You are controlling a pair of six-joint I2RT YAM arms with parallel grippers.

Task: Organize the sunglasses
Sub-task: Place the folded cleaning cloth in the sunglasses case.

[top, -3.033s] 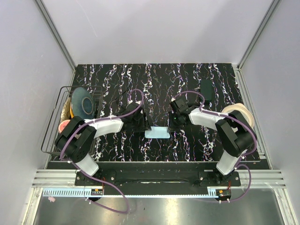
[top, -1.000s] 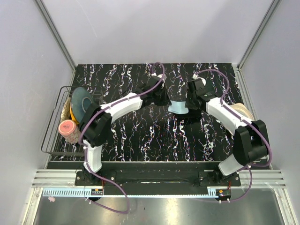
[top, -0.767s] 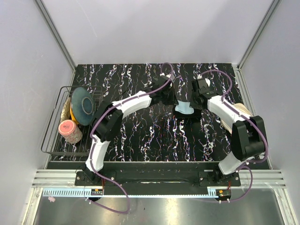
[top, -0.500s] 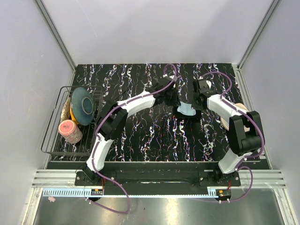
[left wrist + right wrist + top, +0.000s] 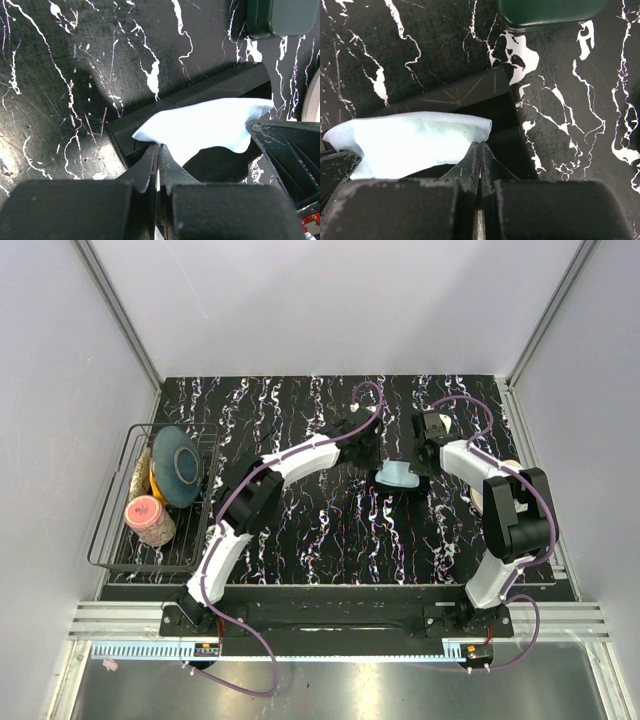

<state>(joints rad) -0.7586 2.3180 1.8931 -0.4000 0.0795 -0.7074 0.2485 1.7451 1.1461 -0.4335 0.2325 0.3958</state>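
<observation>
A light blue cloth (image 5: 398, 475) hangs stretched between my two grippers over a black folding case (image 5: 200, 92) at the table's back middle. My left gripper (image 5: 159, 146) is shut on the cloth's left corner. My right gripper (image 5: 480, 145) is shut on its right corner, and the cloth (image 5: 410, 145) droops across the black case (image 5: 465, 92). From the top view, the left gripper (image 5: 372, 462) and right gripper (image 5: 420, 465) face each other closely. A dark green case (image 5: 550, 12) lies just beyond. The sunglasses are hidden from view.
A wire rack (image 5: 110, 530) at the left edge holds a blue-grey plate (image 5: 178, 465) and a pink jar (image 5: 147, 520). A cream-coloured ring (image 5: 512, 468) lies at the right, partly behind the right arm. The dark green case (image 5: 282, 17) is near the back edge.
Both arms have carried the cloth from the near middle of the table to the back. Over the last second they drifted slightly right, and the cloth now sags over the black case.
</observation>
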